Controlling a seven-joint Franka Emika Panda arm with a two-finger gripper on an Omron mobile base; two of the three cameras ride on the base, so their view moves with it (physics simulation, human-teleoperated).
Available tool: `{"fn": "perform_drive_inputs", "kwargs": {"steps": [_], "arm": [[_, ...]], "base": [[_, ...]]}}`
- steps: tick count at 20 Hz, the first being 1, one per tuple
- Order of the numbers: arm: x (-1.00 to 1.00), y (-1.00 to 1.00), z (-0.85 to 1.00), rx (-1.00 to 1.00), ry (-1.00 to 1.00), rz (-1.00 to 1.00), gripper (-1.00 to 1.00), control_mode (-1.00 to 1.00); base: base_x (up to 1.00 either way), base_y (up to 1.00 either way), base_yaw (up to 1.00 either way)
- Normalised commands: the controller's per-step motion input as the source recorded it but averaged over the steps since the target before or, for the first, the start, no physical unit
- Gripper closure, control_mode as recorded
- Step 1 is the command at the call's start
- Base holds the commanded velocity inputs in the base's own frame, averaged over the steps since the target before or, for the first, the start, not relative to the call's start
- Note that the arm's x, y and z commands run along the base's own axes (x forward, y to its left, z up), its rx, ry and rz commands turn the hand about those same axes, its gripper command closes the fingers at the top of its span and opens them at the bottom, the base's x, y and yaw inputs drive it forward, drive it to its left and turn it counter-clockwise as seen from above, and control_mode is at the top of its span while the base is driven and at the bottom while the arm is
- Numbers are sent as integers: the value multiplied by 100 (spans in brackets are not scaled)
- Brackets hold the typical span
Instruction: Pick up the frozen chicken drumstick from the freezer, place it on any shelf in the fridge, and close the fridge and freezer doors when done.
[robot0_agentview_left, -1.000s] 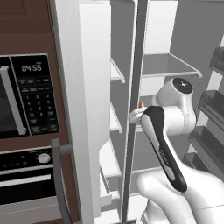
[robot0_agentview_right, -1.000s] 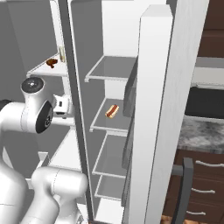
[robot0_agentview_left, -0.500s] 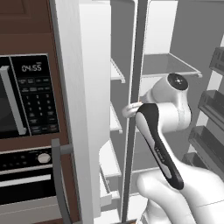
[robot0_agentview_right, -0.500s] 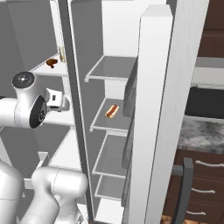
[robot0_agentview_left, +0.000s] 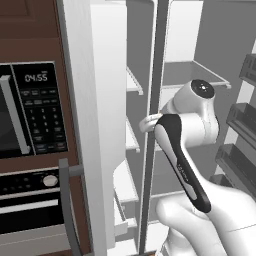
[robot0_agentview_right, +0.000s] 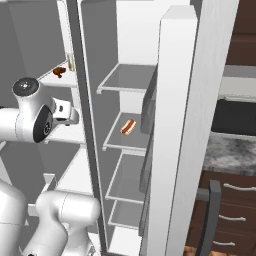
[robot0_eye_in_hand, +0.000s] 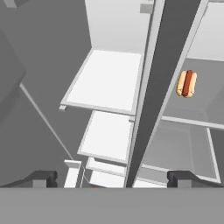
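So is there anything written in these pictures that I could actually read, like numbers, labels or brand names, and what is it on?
"04:55": pale digits on the clock display of the black microwave, seen in the left base view.
The microwave's keypad buttons carry marks, but they are too small and blurred to read.
The oven below it has a knob and no legible text.
The fridge, its shelves, its doors and the hot dog bear no writing.

I see the frozen chicken drumstick (robot0_agentview_right: 59, 72), small and brown, lying on an upper shelf (robot0_agentview_right: 65, 80) of the freezer; the freezer (robot0_agentview_right: 130, 105) stands open, grey inside; both fridge and freezer doors (robot0_agentview_right: 177, 140) stand open.
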Motion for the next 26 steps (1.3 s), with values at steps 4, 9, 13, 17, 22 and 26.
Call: {"fn": "perform_drive_inputs", "kwargs": {"steps": [4, 9, 13, 17, 22, 26], "arm": [[0, 0, 0, 0, 0, 0, -100, -100], [0, 0, 0, 0, 0, 0, -100, 100], [0, 0, 0, 0, 0, 0, -100, 100], [0, 0, 0, 0, 0, 0, -100, 100], [0, 0, 0, 0, 0, 0, -100, 100], [4, 22, 27, 0, 0, 0, -100, -100]], "base": [[0, 0, 0], [2, 1, 0], [22, 17, 0], [44, 10, 0], [33, 3, 0], [3, 5, 0]]}}
